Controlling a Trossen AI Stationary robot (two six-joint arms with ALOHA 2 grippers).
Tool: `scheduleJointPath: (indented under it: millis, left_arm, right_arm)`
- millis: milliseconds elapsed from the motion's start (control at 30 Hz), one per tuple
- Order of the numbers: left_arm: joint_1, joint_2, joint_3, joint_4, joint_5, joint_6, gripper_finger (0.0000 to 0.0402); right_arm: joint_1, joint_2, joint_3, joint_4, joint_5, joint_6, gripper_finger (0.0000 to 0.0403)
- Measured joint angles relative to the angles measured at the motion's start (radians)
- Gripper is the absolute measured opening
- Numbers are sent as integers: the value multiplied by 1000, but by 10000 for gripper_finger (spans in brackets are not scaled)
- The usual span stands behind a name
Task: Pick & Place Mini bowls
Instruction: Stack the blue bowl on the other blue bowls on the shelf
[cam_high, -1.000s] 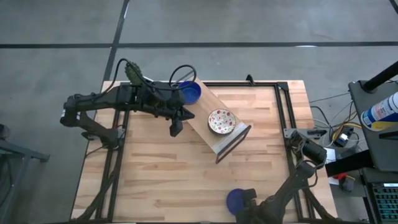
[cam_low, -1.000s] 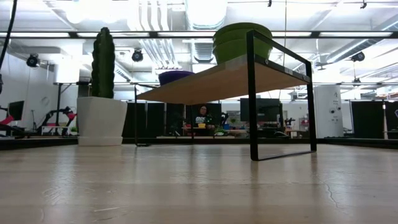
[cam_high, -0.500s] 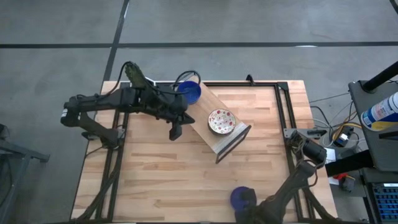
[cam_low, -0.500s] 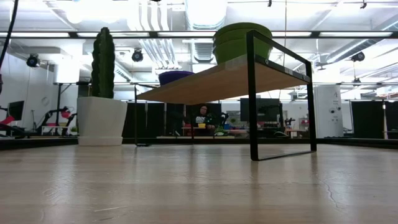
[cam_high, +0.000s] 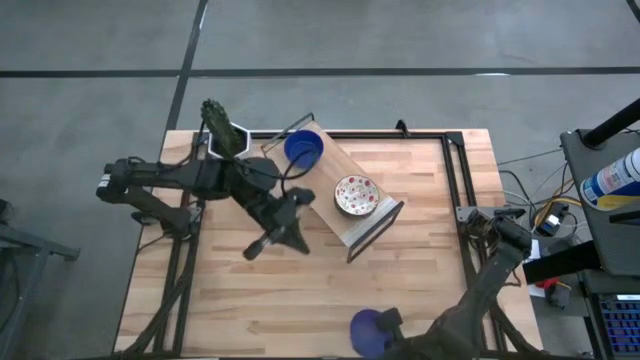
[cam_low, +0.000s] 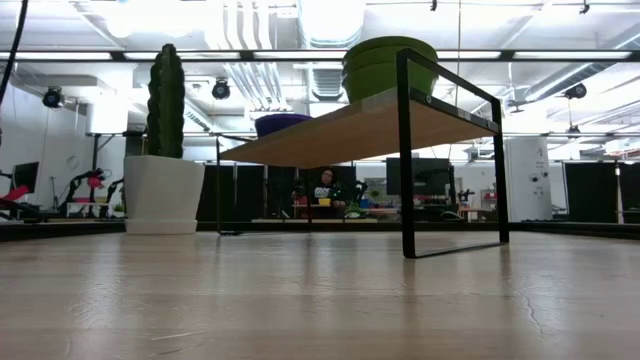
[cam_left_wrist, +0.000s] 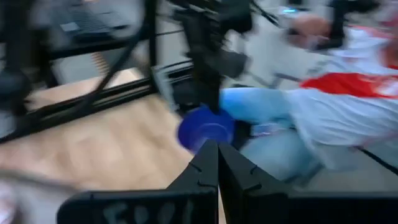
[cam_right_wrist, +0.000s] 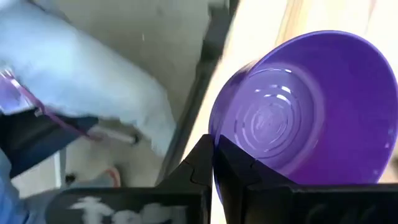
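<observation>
Left arm empty over mid-surface, right arm clamped on a blue bowl at the near edge

Far left corner of the surface: the cactus pot. Just right of it the left gripper hangs over bare wood, jaws pressed together on nothing. On to the slanted shelf: one blue bowl sits at its far-left end, a speckled bowl nearer its right end; seen from surface level the latter looks like a stack. Down at the near edge, right of centre, the right gripper has its jaws pinched on the rim of another blue bowl. Beyond that edge, a person's pale trouser leg shows
</observation>
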Motion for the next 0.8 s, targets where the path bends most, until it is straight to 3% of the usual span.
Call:
scheduleJointPath:
  millis: [133,300,467,633,800]
  left_arm:
    - [-30,0,-45,102,132,4,0]
    - [-59,1,-104,229,187,-36,11]
    - [-65,1,-135,281,190,-34,74]
    - [-90,1,-175,442,189,-37,148]
    - [-118,3,-186,503,201,-26,167]
  right_arm:
    - [0,-20,87,8,27,-117,8]
    - [0,-51,170,16,72,-255,8]
    - [-2,-78,188,26,76,-325,8]
    - [-17,-115,186,80,57,-406,8]
    - [-55,-145,184,154,-42,-499,8]
